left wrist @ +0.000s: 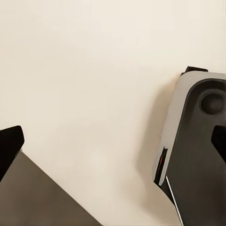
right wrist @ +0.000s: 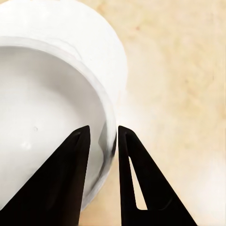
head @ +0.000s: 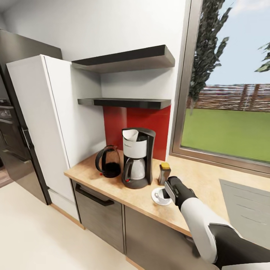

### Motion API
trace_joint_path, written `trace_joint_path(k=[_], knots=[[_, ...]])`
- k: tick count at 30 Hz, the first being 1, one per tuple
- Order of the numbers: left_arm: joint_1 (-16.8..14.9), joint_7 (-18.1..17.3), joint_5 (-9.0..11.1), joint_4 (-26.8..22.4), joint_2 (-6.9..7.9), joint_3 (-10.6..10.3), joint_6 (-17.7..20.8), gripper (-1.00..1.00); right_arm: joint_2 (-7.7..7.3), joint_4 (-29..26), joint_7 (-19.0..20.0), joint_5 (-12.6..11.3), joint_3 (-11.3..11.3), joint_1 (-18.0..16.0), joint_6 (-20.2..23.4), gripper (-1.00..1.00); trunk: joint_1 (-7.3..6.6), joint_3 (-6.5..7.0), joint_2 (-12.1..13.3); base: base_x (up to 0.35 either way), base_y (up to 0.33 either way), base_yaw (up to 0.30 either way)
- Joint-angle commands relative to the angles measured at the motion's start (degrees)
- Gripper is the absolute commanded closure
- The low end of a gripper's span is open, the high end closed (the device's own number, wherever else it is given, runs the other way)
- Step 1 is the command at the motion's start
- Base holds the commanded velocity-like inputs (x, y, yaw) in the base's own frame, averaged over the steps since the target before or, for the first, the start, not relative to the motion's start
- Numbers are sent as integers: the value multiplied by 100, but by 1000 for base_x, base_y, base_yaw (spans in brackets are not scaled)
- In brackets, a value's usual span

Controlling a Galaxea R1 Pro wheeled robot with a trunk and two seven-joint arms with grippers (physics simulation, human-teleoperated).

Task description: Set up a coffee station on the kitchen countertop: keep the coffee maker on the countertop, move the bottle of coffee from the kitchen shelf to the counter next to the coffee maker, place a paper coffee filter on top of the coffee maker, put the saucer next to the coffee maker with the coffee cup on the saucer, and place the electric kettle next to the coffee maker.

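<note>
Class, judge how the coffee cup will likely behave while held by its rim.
The coffee cup looks stiff and glossy, so it may slip. The right gripper pinches only one wall, so the cup could tilt. Being open and hollow, it is probably light.

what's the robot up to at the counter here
The robot's right gripper is pinching the wall of the white coffee cup, which sits on the white saucer on the wooden countertop. Beside it stand the brown coffee bottle with a yellow cap, the black and silver coffee maker with a white paper filter on top, and the dark electric kettle.
</note>
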Motion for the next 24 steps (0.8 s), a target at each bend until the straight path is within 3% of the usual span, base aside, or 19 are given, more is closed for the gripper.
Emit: trace_joint_path(k=[1,10,17,24], knots=[[3,15,-61,-3,-5,42,-11,-100,8,21,21,64,-46,-1,22,100,3,0,-4,93,14,0],[3,15,-61,-3,-9,42,-11,-100,8,60,21,64,-46,-1,22,100,3,0,-4,22,3,0],[3,15,-61,-3,-10,42,-11,-100,8,68,21,64,-46,-1,22,100,3,0,-4,210,0,0],[3,15,-61,-3,-10,42,-11,-100,8,69,21,64,-46,-1,22,100,3,0,-4,37,0,0]])
